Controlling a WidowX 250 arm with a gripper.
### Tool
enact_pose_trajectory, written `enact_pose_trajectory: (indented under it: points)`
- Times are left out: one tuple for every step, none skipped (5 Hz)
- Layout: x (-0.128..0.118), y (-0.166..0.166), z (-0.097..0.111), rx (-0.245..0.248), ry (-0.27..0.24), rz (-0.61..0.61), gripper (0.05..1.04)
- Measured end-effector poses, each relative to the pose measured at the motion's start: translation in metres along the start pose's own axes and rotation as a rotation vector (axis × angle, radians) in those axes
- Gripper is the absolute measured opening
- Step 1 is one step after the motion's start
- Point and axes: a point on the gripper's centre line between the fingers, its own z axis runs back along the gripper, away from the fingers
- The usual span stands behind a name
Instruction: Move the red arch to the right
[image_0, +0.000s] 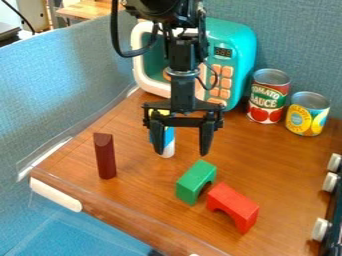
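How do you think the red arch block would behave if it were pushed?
The red arch block looks solid and crisp-edged, so it is probably stiff. Being low and flat-sided, it would likely slide rather than roll.

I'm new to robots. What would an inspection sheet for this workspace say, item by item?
Surface: brown wood-look top.
Job's things: red arch, toward the near edge, close beside green arch.
Clutter: dark red block upright; two cans upright; blue-and-white object, partly hidden; teal toy microwave at the back.
Gripper: open, holding nothing.
Cables: black cable looping beside the arm.
Surroundings: blue-grey partitions; white knobs at right.
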Motion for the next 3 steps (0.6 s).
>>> enact_pose_trajectory:
  points:
    - [-0.002, -0.01, 0.001, 0.065, -0.015, -0.274, 1.0]
    - [-0.002, -0.022, 0.0, 0.063, -0.04, -0.502, 1.0]
    - [-0.008, -0.027, 0.008, 0.026, -0.079, -0.723, 1.0]
